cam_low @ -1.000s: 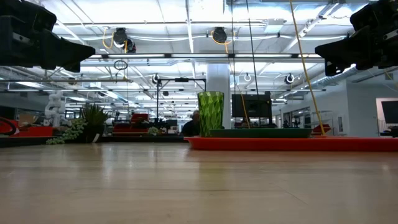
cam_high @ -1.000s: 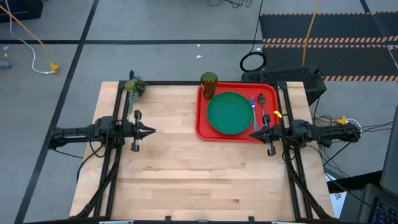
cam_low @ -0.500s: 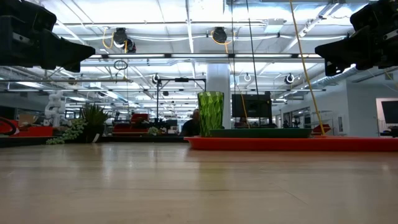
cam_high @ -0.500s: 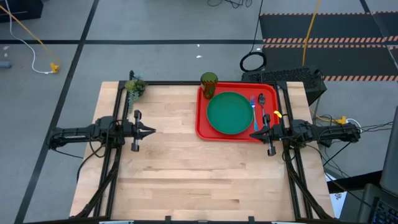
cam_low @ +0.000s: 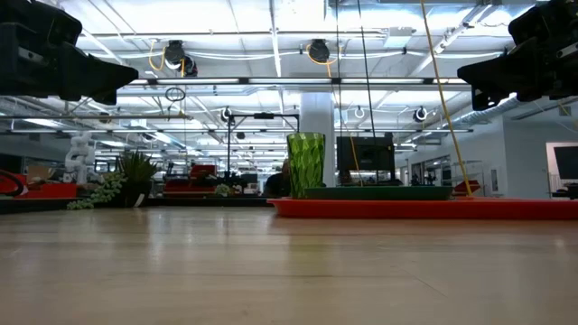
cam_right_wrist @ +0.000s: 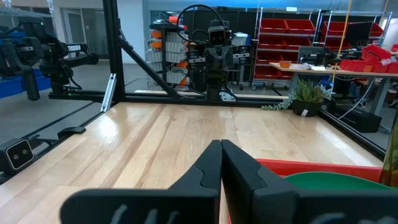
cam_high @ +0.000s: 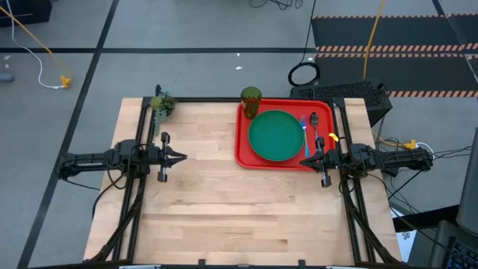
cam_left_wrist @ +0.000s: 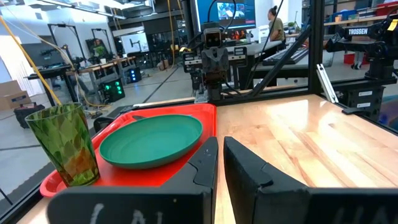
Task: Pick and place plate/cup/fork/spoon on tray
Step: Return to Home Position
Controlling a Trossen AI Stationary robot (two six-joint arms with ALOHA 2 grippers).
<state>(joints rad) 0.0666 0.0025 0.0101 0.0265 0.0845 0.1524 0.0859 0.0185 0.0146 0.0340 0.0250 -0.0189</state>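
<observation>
The red tray (cam_high: 243, 153) lies at the table's far right. On it rest the green plate (cam_high: 276, 136), the blue-handled fork (cam_high: 304, 136) and the spoon (cam_high: 314, 123), both to the right of the plate. The green cup (cam_high: 251, 95) stands upright in the tray's far left corner and also shows in the left wrist view (cam_left_wrist: 62, 149). My left gripper (cam_high: 181, 158) is shut and empty above the table's left half. My right gripper (cam_high: 303, 162) is shut and empty above the tray's near right corner.
A small green plant-like clump (cam_high: 160, 104) lies at the table's far left corner. Black frame rails (cam_high: 142, 142) run along the table's left and right sides. Bare wood (cam_high: 239, 209) fills the middle and near part of the table.
</observation>
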